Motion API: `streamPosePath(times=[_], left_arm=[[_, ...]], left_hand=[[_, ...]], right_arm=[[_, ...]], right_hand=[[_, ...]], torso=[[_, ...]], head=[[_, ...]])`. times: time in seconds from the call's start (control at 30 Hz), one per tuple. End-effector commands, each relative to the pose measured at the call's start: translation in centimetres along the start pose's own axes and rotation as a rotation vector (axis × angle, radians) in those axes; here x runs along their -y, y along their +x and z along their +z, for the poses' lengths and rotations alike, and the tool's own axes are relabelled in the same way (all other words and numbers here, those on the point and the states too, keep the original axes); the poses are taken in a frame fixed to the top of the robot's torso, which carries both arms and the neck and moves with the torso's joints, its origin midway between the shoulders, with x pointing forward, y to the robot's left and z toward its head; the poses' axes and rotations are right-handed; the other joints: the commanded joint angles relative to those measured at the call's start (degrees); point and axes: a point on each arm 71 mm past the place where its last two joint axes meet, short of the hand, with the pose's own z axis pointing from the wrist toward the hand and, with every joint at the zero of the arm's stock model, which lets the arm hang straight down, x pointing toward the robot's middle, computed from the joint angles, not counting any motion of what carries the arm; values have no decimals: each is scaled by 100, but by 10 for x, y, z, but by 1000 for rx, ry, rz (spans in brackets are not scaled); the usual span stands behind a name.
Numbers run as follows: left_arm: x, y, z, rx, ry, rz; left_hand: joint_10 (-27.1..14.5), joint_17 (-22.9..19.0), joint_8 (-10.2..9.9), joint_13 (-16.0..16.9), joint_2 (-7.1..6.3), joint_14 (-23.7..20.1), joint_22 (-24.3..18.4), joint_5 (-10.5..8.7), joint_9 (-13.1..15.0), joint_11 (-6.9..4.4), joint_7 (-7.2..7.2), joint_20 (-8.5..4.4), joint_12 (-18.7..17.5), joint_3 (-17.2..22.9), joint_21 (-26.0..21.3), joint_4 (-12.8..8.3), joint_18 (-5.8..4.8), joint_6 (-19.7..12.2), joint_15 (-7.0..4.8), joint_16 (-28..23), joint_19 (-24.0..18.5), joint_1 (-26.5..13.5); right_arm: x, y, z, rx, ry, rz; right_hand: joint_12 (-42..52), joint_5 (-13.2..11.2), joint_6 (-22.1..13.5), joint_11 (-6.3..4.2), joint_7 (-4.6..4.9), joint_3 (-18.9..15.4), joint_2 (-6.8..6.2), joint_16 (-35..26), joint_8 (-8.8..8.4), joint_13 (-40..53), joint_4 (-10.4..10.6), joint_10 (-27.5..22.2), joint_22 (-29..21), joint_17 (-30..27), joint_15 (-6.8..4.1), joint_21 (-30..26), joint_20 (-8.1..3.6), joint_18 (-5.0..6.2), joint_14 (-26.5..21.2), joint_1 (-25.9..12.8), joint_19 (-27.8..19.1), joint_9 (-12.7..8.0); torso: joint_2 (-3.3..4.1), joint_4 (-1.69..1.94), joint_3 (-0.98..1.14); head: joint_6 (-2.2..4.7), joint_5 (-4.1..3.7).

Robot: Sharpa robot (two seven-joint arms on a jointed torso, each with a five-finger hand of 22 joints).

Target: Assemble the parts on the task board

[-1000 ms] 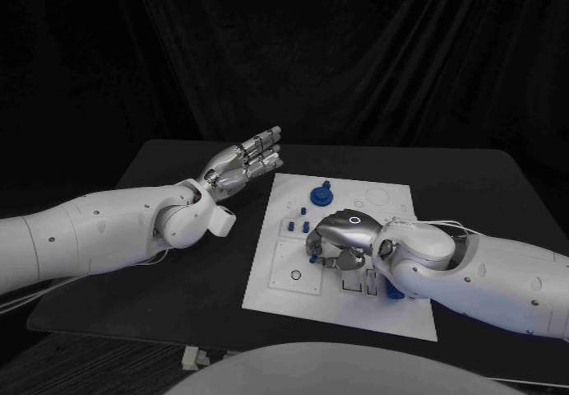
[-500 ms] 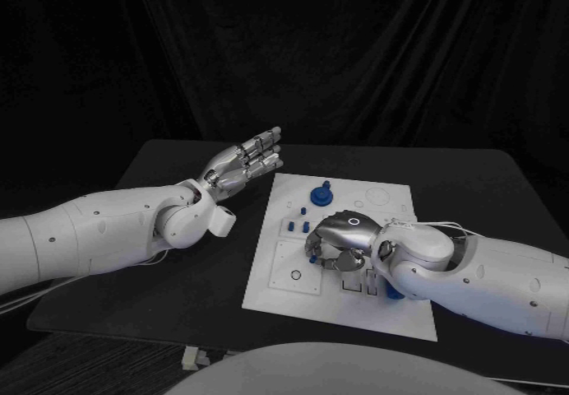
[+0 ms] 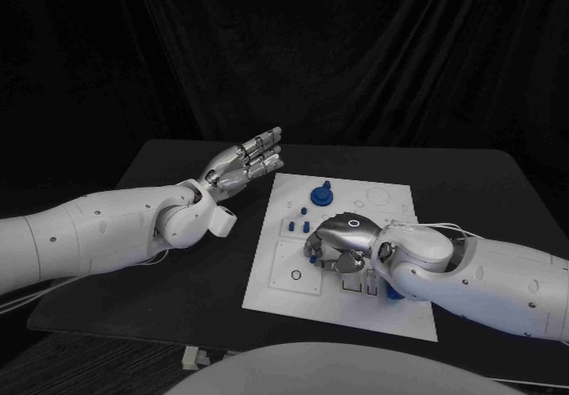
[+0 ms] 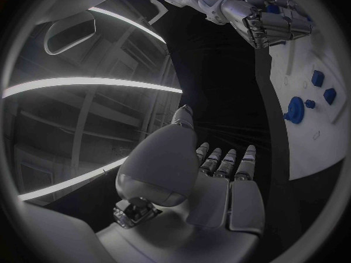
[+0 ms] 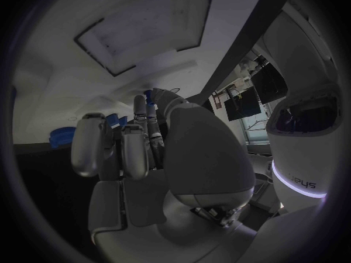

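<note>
The white task board [image 3: 297, 300] lies in the middle of the black table. My right hand [image 3: 338, 243] hovers low over the board's middle with its fingers curled down, and a small blue part [image 3: 313, 257] shows at its fingertips. The right wrist view shows blue parts beyond the fingers. A round blue part [image 3: 321, 196] stands at the board's far end, and small blue pegs [image 3: 303, 223] stand nearer. My left hand [image 3: 243, 160] is open, fingers stretched out, off the board's far left corner. The left wrist view shows the board [image 4: 322, 140] and my right hand [image 4: 271, 20].
Another blue piece [image 3: 391, 290] lies on the board beside my right wrist. Black table surface [image 3: 178, 280] stretches to the left of the board. A dark curtain hangs behind the table.
</note>
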Motion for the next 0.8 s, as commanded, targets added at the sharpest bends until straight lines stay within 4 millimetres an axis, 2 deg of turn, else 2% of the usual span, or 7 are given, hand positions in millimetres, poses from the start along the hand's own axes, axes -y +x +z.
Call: streamPosePath(times=[0.03,0.2,0.23,0.4,0.5,0.7,0.8], left_arm=[[5,2,0,-9,80,-12],[5,2,0,-9,79,-12],[5,2,0,-9,78,-12],[5,2,0,-9,77,-12],[4,2,0,-9,78,-12],[5,1,0,-7,79,-11],[5,1,0,-7,80,-11]], left_hand=[[2,-3,5,5,7,2,4,33,3,16,62,40,19,32,-10,-17,51,-2,39,-4,19,75],[2,-4,6,6,7,2,5,42,4,15,79,40,22,36,-9,-20,52,4,40,-5,19,86],[2,-4,6,6,7,2,5,42,4,15,79,40,22,36,-9,-20,52,4,40,-5,19,86],[3,-3,8,7,7,2,1,51,6,17,94,40,25,40,-10,-24,53,14,45,-3,19,97],[3,-3,8,7,7,2,1,51,6,17,94,40,25,40,-10,-24,53,14,45,-3,19,97],[3,-3,10,7,6,2,2,59,7,17,108,40,27,42,-9,-26,53,22,47,-3,19,105],[3,-4,11,7,5,1,-2,60,8,16,110,40,29,41,-10,-25,54,29,47,-6,18,106]], right_arm=[[0,2,-1,-12,-1,-5],[1,1,-2,2,-1,-5],[1,1,-2,7,-1,-5],[3,-1,-7,37,6,-5],[5,-4,-12,65,11,-5],[13,-21,-25,142,21,-19],[19,-36,-34,194,33,-11]], right_hand=[[-29,-190,-93,-6,-63,-14,-4,-24,-79,1,55,-45,949,25,5,-36,-5,56,122,-93,-38,-46],[-33,-314,-298,2,-140,-36,-26,-29,-202,3,95,-59,948,15,12,-45,1,57,119,-123,-39,-127],[-38,-404,-429,7,-186,-59,-43,-30,-277,3,124,-73,949,13,19,-46,4,57,118,-143,-38,-182],[-36,-742,-701,33,-261,-211,-99,-45,-422,18,244,-131,941,-15,38,-82,24,62,105,-230,-49,-326],[1,-1000,-969,44,-347,-454,-127,-59,-539,52,388,-185,935,-39,51,-110,37,68,95,-249,-57,-467],[127,-1393,-1111,30,-404,-953,-183,-47,-537,152,783,-285,935,-26,38,-125,30,70,106,-184,-48,-649],[181,-1414,-1038,19,-372,-1091,-173,3,-474,192,816,-313,956,52,24,-56,18,55,146,-317,-7,-679]], torso=[[1,3,1],[1,2,0],[1,2,1],[-1,1,1],[-1,1,2],[-1,-3,2],[-2,-2,2]], head=[[-1,-6],[-1,-5],[-1,-5],[-1,-10],[-1,-12],[-1,-12],[-1,-33]])
